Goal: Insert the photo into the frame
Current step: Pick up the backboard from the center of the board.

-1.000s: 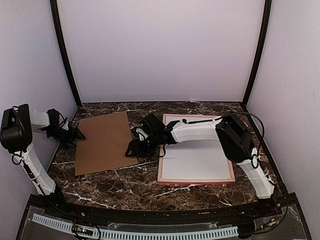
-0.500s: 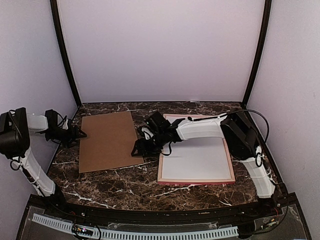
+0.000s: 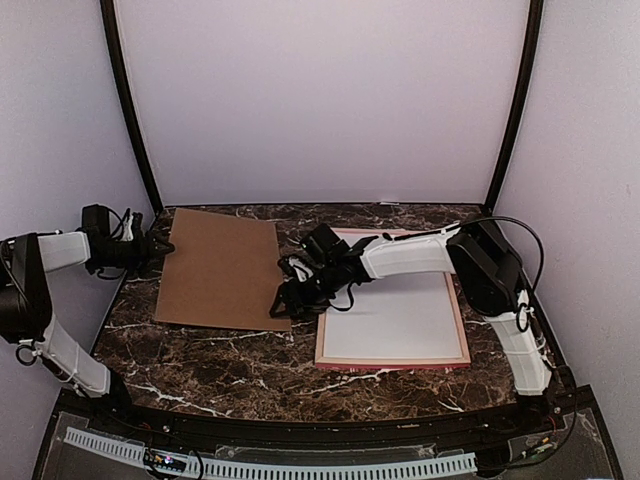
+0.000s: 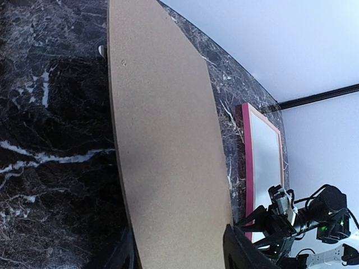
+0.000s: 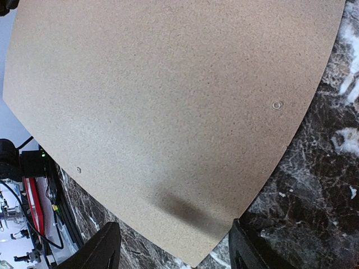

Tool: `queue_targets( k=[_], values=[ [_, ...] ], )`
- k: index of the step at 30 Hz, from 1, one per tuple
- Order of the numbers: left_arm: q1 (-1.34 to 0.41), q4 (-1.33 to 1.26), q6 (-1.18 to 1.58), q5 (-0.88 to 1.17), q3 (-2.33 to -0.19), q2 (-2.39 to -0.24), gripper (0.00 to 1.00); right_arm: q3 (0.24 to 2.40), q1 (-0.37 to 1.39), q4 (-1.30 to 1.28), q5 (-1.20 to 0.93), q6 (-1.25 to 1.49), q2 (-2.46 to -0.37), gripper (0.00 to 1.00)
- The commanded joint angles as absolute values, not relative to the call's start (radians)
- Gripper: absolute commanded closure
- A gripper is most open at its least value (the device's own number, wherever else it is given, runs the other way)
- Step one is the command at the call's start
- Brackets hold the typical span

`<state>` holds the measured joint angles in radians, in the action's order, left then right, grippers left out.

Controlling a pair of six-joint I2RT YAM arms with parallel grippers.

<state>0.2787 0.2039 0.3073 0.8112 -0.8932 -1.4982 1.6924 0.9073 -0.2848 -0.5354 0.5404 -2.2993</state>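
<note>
The left gripper (image 3: pixel 157 250), jaws apart, sits at the left edge of the flat brown cardboard board (image 3: pixel 225 268); I cannot tell whether it touches it. The right gripper (image 3: pixel 284 302), fingers spread wide, is over the board's near right corner. Just beyond, on the dark marble table (image 3: pixel 230 360), the white paper photo (image 3: pixel 395 320) lies plain side up inside the thin peach-wood rectangular frame (image 3: pixel 463 322), with pink along the frame's near edge.
</note>
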Motion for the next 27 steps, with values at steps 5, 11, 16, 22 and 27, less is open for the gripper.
queue_targets(
  k=[5,11,16,22,27],
  values=[
    [0.217,0.298,0.355,0.991,-0.873,-1.415,0.54,1.641,0.922,-0.223,-0.602,0.484,-2.316,0.34],
    [0.205,0.302,0.361,0.999,-0.879,-1.402,0.6,1.625,0.918,-0.205,-0.624,0.476,-2.313,0.34],
    [0.203,0.347,0.354,0.949,-0.915,-1.38,0.68,1.616,0.914,-0.211,-0.626,0.466,-2.307,0.34],
    [0.2,0.428,0.335,0.887,-0.957,-1.373,0.82,1.612,0.909,-0.215,-0.624,0.463,-2.295,0.35],
    [0.198,0.462,0.329,0.864,-0.99,-1.363,0.95,1.617,0.907,-0.221,-0.621,0.467,-2.276,0.33]
  ],
)
